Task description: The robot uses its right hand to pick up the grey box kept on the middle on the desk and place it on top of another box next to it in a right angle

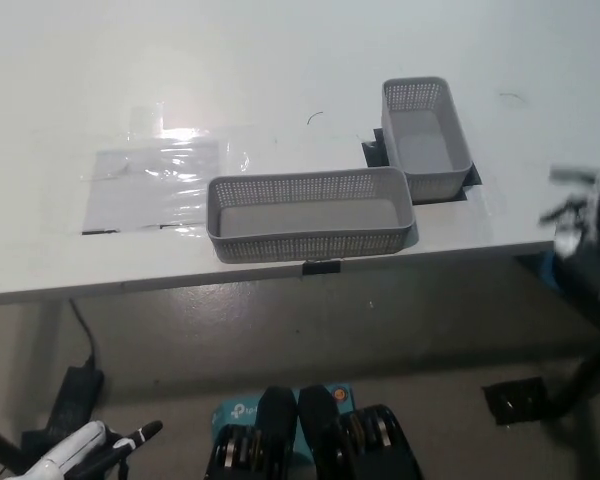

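A long grey mesh box [310, 215] lies crosswise near the front edge of the white desk [280, 70]. A second grey mesh box [427, 135] stands just behind its right end, turned lengthwise, so the two form an L; whether they touch I cannot tell. My black right hand [583, 215] is a blurred shape at the far right, above the desk's front edge and apart from both boxes. My white left hand [85, 450] rests low at the bottom left, below the desk, fingers apart and holding nothing.
A clear plastic sheet [160, 180] is stuck on the desk left of the long box. Black tape marks [320, 267] show at the desk's front edge and under the far box. A black power adapter [75, 385] lies on the floor.
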`<action>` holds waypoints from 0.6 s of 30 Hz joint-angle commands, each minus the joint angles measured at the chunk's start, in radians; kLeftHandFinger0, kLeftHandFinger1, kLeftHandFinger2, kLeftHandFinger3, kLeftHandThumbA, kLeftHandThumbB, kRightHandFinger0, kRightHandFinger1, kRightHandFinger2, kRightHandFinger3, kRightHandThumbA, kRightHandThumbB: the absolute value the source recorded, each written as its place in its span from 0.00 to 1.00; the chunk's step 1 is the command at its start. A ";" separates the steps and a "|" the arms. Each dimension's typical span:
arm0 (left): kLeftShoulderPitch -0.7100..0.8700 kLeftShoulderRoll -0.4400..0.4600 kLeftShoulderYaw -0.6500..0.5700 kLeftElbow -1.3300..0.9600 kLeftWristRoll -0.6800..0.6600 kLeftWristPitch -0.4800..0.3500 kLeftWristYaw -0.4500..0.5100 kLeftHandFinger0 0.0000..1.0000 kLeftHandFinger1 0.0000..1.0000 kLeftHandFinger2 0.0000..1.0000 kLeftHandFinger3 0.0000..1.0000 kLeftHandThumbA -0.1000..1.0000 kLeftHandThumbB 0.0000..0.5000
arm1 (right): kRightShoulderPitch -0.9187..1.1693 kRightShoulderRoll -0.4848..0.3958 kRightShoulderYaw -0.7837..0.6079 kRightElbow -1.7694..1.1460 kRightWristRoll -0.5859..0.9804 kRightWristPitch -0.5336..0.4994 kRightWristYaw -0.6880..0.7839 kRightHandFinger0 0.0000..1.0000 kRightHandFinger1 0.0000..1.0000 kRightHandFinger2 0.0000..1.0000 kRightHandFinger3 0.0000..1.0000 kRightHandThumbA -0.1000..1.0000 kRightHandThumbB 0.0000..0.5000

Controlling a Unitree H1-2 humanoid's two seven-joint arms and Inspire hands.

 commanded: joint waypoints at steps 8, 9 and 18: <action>-0.020 0.013 0.013 -0.021 0.021 0.022 -0.039 0.00 0.00 0.02 0.18 0.98 0.42 | -0.297 -0.130 0.092 0.113 -0.069 0.013 0.104 0.09 0.08 0.22 0.55 0.25 0.52; -0.020 0.012 0.014 -0.021 0.021 0.022 -0.040 0.00 0.00 0.02 0.18 0.98 0.42 | -0.297 -0.132 0.094 0.114 -0.068 0.013 0.102 0.09 0.08 0.22 0.55 0.25 0.52; -0.013 0.002 0.027 -0.027 0.020 0.023 -0.041 0.00 0.00 0.03 0.20 0.95 0.44 | -0.441 -0.178 0.254 0.369 -0.106 -0.014 0.212 0.37 0.40 0.47 0.69 0.18 0.58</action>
